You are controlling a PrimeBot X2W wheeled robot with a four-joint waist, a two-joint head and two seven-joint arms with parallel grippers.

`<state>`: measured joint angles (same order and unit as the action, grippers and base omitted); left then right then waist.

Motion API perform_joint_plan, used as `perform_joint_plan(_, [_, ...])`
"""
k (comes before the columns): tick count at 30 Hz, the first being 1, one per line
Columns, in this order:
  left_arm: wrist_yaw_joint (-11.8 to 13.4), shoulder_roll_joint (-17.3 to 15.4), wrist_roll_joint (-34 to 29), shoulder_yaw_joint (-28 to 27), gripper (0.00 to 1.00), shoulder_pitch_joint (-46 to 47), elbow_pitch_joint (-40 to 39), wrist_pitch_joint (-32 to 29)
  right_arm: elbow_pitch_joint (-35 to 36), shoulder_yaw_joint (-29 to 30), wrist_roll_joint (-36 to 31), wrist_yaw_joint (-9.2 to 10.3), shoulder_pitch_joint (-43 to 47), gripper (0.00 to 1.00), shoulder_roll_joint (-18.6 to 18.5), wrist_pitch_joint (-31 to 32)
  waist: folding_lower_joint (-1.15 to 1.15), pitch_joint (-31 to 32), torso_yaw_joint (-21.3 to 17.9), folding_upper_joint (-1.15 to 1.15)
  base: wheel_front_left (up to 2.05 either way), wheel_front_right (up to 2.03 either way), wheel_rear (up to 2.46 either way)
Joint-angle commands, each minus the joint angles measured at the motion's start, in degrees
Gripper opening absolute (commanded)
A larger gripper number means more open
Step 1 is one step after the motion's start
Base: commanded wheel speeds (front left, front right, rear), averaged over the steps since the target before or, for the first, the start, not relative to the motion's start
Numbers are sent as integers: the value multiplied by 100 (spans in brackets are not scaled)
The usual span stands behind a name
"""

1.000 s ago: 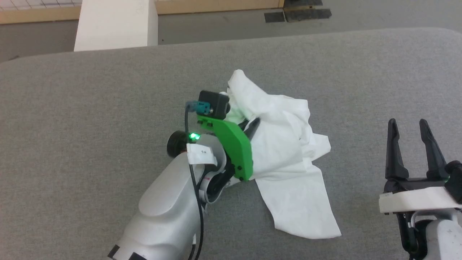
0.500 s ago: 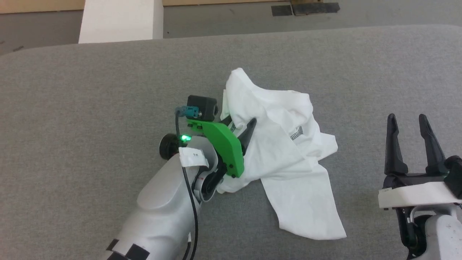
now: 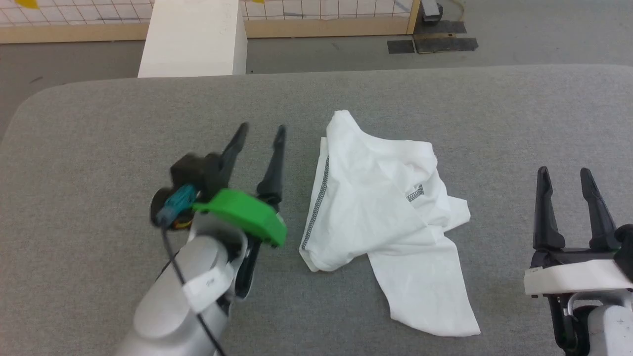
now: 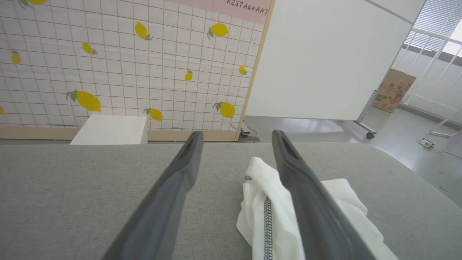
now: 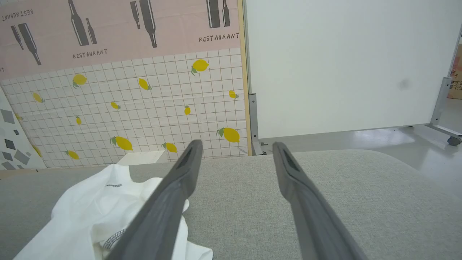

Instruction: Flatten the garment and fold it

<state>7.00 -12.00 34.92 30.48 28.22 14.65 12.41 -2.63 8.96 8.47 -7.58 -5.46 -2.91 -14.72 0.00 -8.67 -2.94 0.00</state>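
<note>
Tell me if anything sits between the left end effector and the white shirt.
Nothing visible does. Only bare grey tabletop separates the open left end effector from the crumpled shirt to its right.

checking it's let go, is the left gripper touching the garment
Apart. The head view shows a strip of bare grey table between the open left gripper and the garment.

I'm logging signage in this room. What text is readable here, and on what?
"RESTAURANT": pink wall panel, repeated under bottle drawings.
Cardboard box: print too small to read.
White tag on left forearm: marks too small to read.
</note>
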Motion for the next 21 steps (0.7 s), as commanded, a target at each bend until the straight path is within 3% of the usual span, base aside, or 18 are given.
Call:
perform_joint_plan(1, [137,-99,-106,-73,100,-272,-183,91,38,13,-25,9,80,100,3,-28,0,32,16,0,0,0,0])
perform_joint_plan(6, [576,-262,-237,-489,100,-1334,-1020,240,68,41,-10,9,187,100,3,-28,0,80,-9,0,0,0,0])
perform_joint_plan(9, [656,-228,-556,-813,100,-1983,-1645,254,96,57,-7,9,263,100,3,-28,0,120,-24,0,0,0,0])
perform_joint_plan(15, [676,-19,-1226,-1167,100,-3154,-2041,257,110,116,-20,9,428,100,3,-28,0,199,15,0,0,0,0])
perform_joint_plan(21, [518,217,-1433,-1365,100,-3512,-1959,258,104,104,-27,9,515,100,3,-28,0,266,68,0,0,0,0])
